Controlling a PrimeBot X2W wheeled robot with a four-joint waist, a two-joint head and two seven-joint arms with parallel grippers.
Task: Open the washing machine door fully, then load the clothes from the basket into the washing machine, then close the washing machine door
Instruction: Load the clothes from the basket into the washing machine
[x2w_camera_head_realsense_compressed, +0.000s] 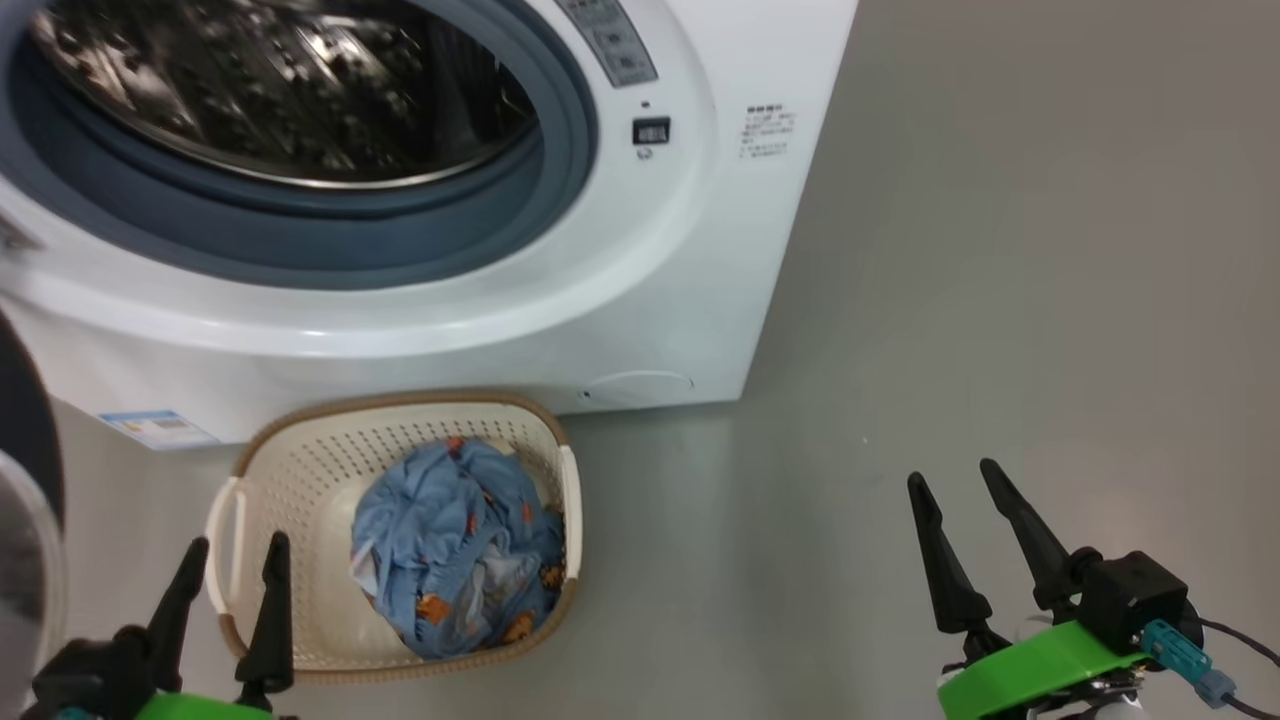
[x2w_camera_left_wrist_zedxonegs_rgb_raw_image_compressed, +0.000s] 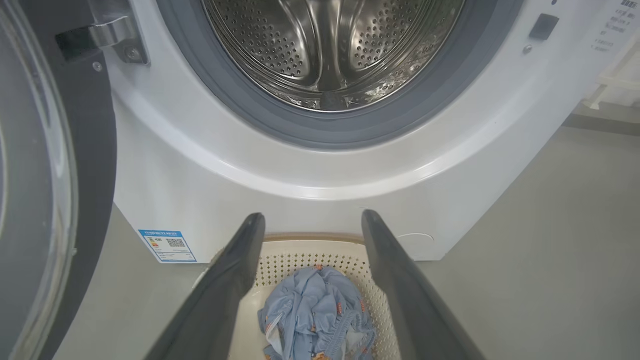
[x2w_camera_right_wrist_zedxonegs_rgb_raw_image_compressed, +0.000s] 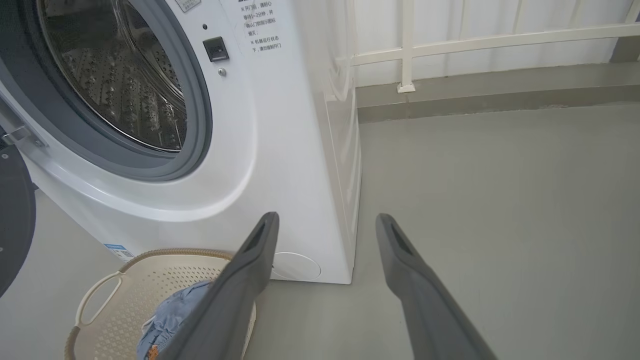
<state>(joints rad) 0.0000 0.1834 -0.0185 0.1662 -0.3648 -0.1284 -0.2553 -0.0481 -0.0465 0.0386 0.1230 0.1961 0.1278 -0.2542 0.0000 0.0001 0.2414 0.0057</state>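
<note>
The white washing machine (x2w_camera_head_realsense_compressed: 640, 290) stands open, its steel drum (x2w_camera_left_wrist_zedxonegs_rgb_raw_image_compressed: 330, 45) bare inside the grey-blue gasket. The washing machine door (x2w_camera_left_wrist_zedxonegs_rgb_raw_image_compressed: 55, 175) is swung out at the left, black rim and glass showing. On the floor before the machine sits the cream basket (x2w_camera_head_realsense_compressed: 300, 480), and the light blue clothes (x2w_camera_head_realsense_compressed: 455, 545) lie bundled in it. My left gripper (x2w_camera_head_realsense_compressed: 233, 550) is open, hovering at the basket's near left corner, nothing between its fingers. My right gripper (x2w_camera_head_realsense_compressed: 955, 480) is open over bare floor, well to the right of the basket.
Grey floor (x2w_camera_head_realsense_compressed: 1000, 300) spreads to the right of the machine. A white railing (x2w_camera_right_wrist_zedxonegs_rgb_raw_image_compressed: 450, 45) and a low kerb run along the back. A round filter cap (x2w_camera_head_realsense_compressed: 640, 385) sits low on the machine's front, a blue label (x2w_camera_left_wrist_zedxonegs_rgb_raw_image_compressed: 167, 245) at its lower left.
</note>
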